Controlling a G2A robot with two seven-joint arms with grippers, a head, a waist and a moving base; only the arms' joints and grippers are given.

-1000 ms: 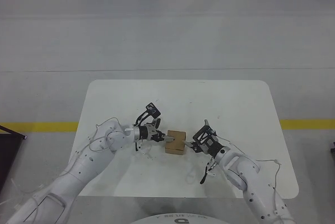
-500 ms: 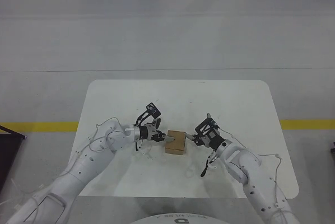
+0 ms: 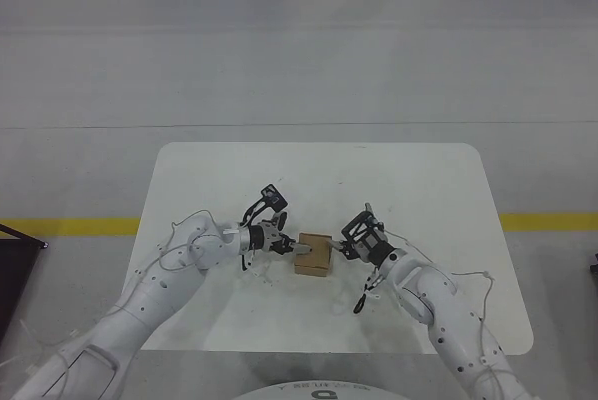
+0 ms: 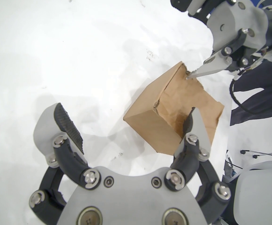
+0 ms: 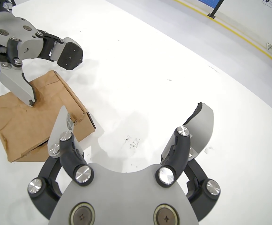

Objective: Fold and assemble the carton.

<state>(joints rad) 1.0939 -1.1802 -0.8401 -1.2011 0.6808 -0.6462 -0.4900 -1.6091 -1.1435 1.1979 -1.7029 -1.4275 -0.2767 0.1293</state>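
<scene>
Carton (image 3: 313, 254) mid-frame in top view, underside hidden | left gripper (image 4: 128, 117) spread, one finger on its top | right gripper (image 5: 132, 111) spread, fingertip at corner

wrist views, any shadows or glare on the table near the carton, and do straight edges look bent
Left wrist view: faint soft shadows around the carton, table glaring white. Right wrist view: soft shadow beside the carton, far table edge bowed by the lens.

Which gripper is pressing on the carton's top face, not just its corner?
The left gripper: one of its open jaws presses down on the carton top panel. The right gripper only touches a corner with one jaw tip.
</scene>
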